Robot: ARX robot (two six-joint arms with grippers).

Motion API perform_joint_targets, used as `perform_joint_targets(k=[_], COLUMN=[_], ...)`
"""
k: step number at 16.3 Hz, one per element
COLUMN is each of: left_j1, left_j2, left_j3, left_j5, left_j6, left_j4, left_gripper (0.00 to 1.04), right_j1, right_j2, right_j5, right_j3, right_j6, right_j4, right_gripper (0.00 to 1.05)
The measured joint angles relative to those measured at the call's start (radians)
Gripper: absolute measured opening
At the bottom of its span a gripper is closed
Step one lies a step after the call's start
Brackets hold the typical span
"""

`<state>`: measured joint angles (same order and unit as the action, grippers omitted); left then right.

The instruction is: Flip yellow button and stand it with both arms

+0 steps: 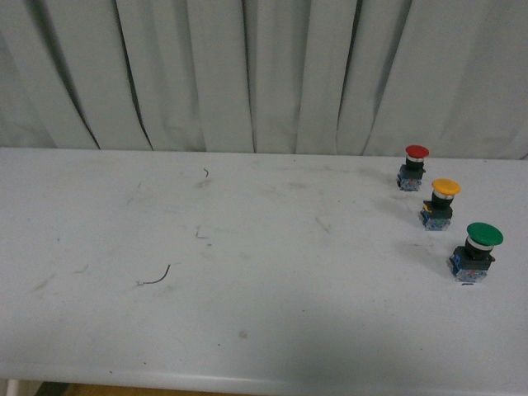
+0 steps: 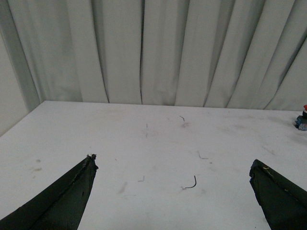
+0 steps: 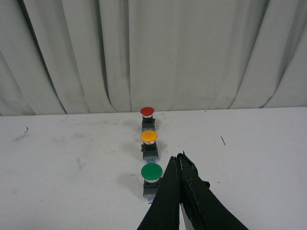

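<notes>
Left tool hangs over bare bench, fingers spread wide. Right tool has its fingers pressed together, holding nothing, tips high above the bench. Front view shows no arms. Yellow button stands upright, cap up, between the red button and green one, at the bench's right side.

White surface: three upright buttons in a diagonal row at right — red button farthest, yellow button between, green button nearest. Grey curtain behind.
</notes>
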<state>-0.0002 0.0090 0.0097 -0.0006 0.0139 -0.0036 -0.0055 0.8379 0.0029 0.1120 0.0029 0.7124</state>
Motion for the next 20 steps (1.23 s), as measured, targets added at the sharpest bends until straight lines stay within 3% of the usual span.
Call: perform_joint_targets(k=[5, 6, 12, 20], left_j1=[0.0, 0.0, 0.0, 0.0], left_j2=[0.0, 0.0, 0.0, 0.0], left_j3=[0.0, 0.0, 0.0, 0.0], left_j5=[0.0, 0.0, 0.0, 0.0], left_j6=[0.0, 0.0, 0.0, 0.0], left_j4=[0.0, 0.0, 0.0, 0.0], left_gripper=[0.98, 0.98, 0.98, 0.98], right_j1=[0.0, 0.0, 0.0, 0.0], right_j2=[-0.175, -0.181, -0.425, -0.631], right_j5=[0.0, 0.0, 0.0, 0.0], right_j3=[-0.058, -0.09, -0.101, -0.101], right_j6=[0.0, 0.0, 0.0, 0.0], right_j4=[-0.113, -0.062, -0.303, -0.502], right_gripper=[0.02, 0.02, 0.02, 0.02])
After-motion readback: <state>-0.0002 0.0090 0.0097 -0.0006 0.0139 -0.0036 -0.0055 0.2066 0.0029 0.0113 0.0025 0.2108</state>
